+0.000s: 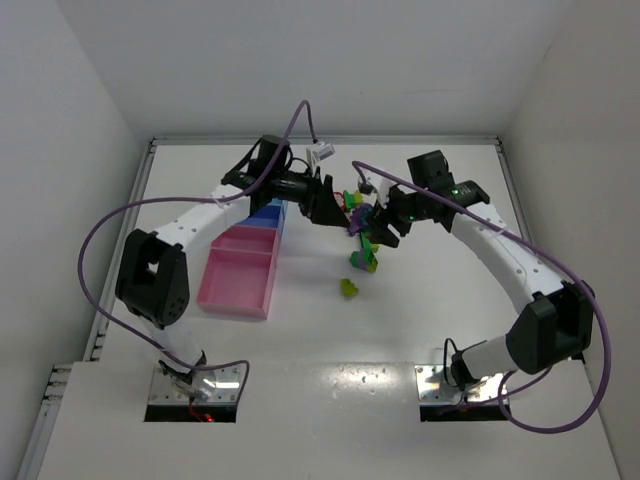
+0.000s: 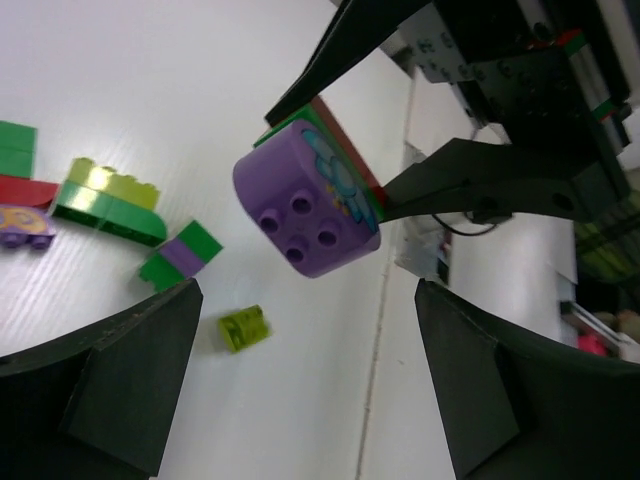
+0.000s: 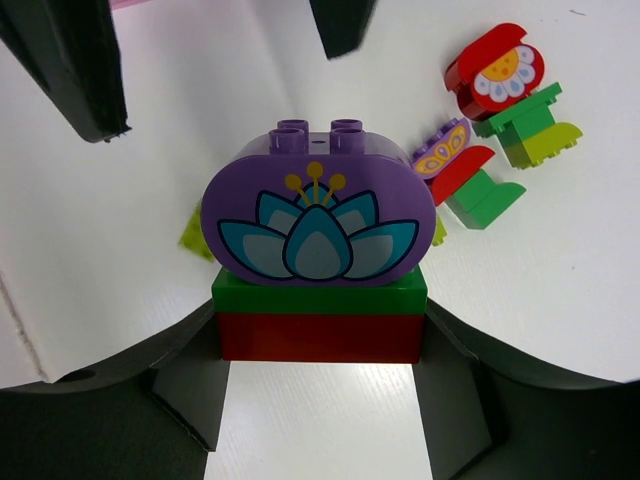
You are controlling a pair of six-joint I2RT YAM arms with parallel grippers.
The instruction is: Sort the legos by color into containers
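Observation:
My right gripper [image 3: 318,345] is shut on a stack of legos: a purple flower brick [image 3: 315,225] on a green brick [image 3: 318,295] on a red brick [image 3: 318,338], held above the table. The jaws press the red brick's sides. In the left wrist view the same purple brick [image 2: 305,205] hangs just ahead of my open, empty left gripper [image 2: 305,390]. In the top view the two grippers, left [image 1: 328,205] and right [image 1: 380,228], face each other over the loose legos [image 1: 362,250]. The pink containers [image 1: 240,272] and blue containers [image 1: 265,213] lie to the left.
Loose on the table: a small lime brick [image 2: 244,328], a green-and-purple brick [image 2: 182,255], a lime-on-green brick [image 2: 108,195], a red flower brick [image 3: 495,70], a purple butterfly brick [image 3: 445,148]. White walls enclose the table.

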